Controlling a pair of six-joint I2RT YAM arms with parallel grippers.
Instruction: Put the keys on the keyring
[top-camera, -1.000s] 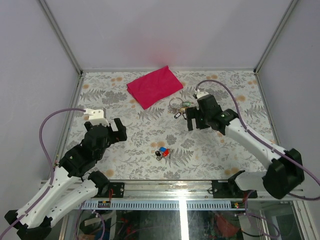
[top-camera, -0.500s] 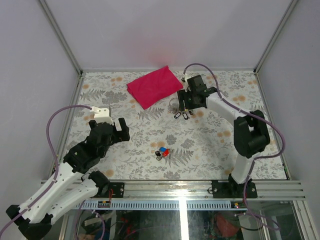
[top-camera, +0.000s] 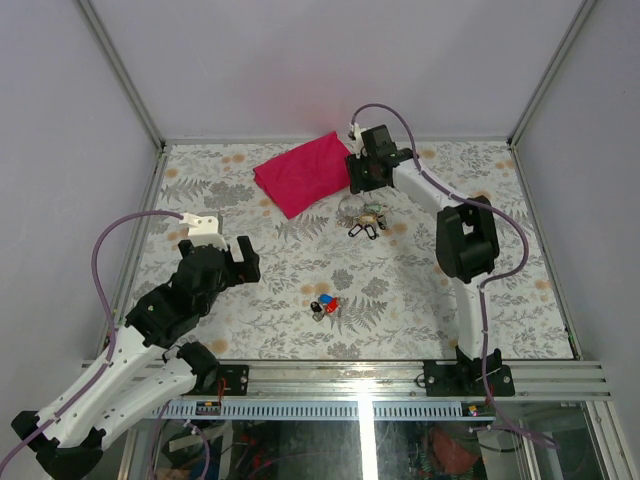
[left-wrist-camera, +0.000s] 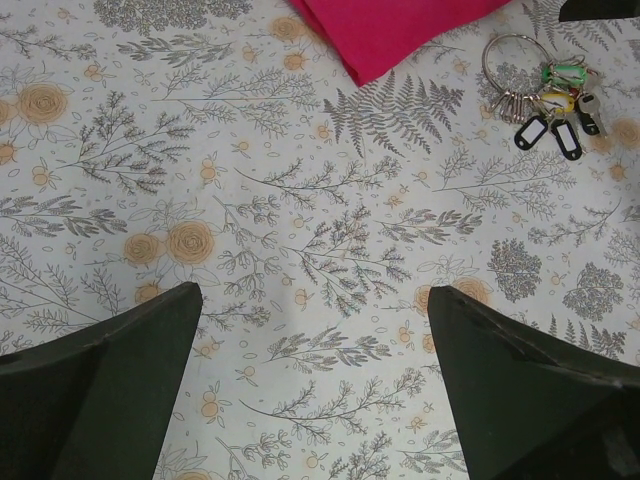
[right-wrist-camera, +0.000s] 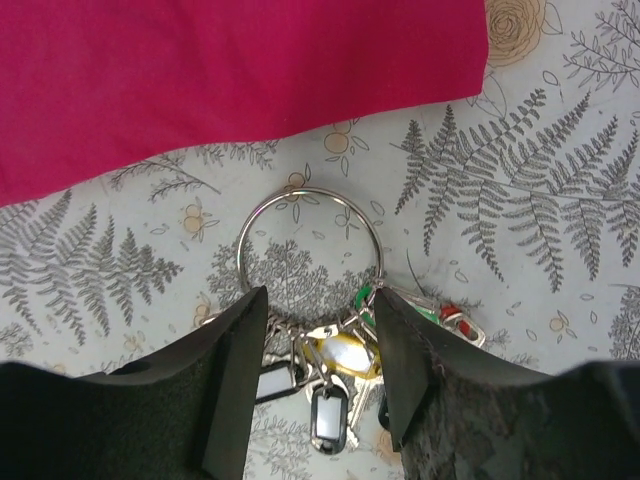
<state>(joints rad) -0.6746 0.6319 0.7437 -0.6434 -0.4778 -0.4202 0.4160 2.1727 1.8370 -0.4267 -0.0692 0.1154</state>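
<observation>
Swung away from the right side of the table, the right arm now reaches far forward, its forearm stretched out long and its wrist tipped down near the magenta cloth (top-camera: 305, 172). The right gripper (right-wrist-camera: 318, 305) has narrowed and hangs over the keyring (right-wrist-camera: 338, 352), jaws partly apart. The ring's loop lies just beyond the fingertips. The bunch of keys lies on the table below the fingers (right-wrist-camera: 235, 370). Neither pad touches the bunch; they are still well above it.

The left arm has hardly moved and sits folded, elbow bent. The left gripper (top-camera: 225, 258) is spread wide above the floral tablecloth (top-camera: 420, 290) and holds nothing.

The keyring lies flat, a thin silver loop with its keys fanned back toward the right gripper. The bunch shows black-framed tags with pale windows, a yellow tag, and bits of green and red. The cloth's edge lies just beyond the loop, not touching it.

The keys (top-camera: 325, 306), one red-headed and one blue-headed, lie touching each other on the tablecloth. They are well apart from the right gripper and off to the right of the left gripper.
</observation>
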